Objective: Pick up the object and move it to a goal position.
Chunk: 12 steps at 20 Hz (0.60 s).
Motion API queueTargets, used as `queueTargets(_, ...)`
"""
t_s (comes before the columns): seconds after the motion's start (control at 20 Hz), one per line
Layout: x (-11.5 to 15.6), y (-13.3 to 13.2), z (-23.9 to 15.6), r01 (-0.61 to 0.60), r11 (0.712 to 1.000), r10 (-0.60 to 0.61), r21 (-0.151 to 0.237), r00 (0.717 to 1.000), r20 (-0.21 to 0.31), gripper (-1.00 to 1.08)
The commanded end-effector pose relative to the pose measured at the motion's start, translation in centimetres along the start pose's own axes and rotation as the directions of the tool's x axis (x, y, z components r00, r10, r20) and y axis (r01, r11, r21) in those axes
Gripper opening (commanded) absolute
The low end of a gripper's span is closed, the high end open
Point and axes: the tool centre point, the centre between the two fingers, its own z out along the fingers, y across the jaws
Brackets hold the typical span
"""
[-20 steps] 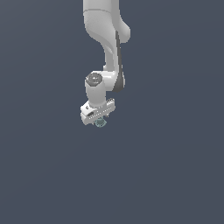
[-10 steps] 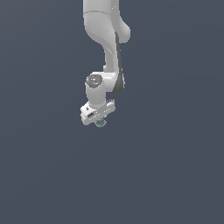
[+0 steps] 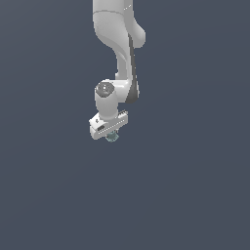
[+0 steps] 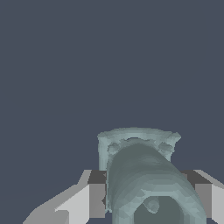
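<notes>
Change since the earlier frames: almost none; the arm, the gripper and the object keep the same place and pose in the exterior view across the last second, with at most a slight shift too small to confirm.
Meaning for the task: judged as a held or very slow phase; the grasp looks established, and transport to the goal appears not to have advanced visibly in this interval.

Exterior view, arm: the white arm point(image 3: 119, 53) reaches down from the top edge, wrist bent, hand pointing downward.
Exterior view, gripper: the gripper point(image 3: 112, 134) hangs over the plain dark grey surface, tilted slightly.
Exterior view, object: the object point(image 3: 113, 137) shows as a small pale teal patch just under the white hand, largely hidden by it.
Exterior view, height: whether the object is clear of the surface cannot be told; no shadow or contact line is visible.
Exterior view, goal: no marker is visible.

Wrist view, object: the object point(image 4: 140, 175) fills the lower centre, its cylindrical body running away from the camera to the wider lobed flange at the far end.
Wrist view, fingers: the fingers point(image 4: 97, 193) stand on either side of the cylinder, dark pads touching its flanks, pinching it.
Wrist view, background: uniform dark grey; nothing else is visible.

Next step, judged: carry the object to the goal while keeping the pinch steady, since a rounded body could slip or rotate.
</notes>
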Motion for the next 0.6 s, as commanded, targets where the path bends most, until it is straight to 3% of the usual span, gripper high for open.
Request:
queueTargets(0.0,0.2,0.3,-0.6,0.000,1.000,0.000,-0.001,1.000,-0.001,-1.00)
queueTargets(0.55,2.4,2.9,-6.9,0.001,1.000,-0.001,0.000,1.000,-0.001,-1.00)
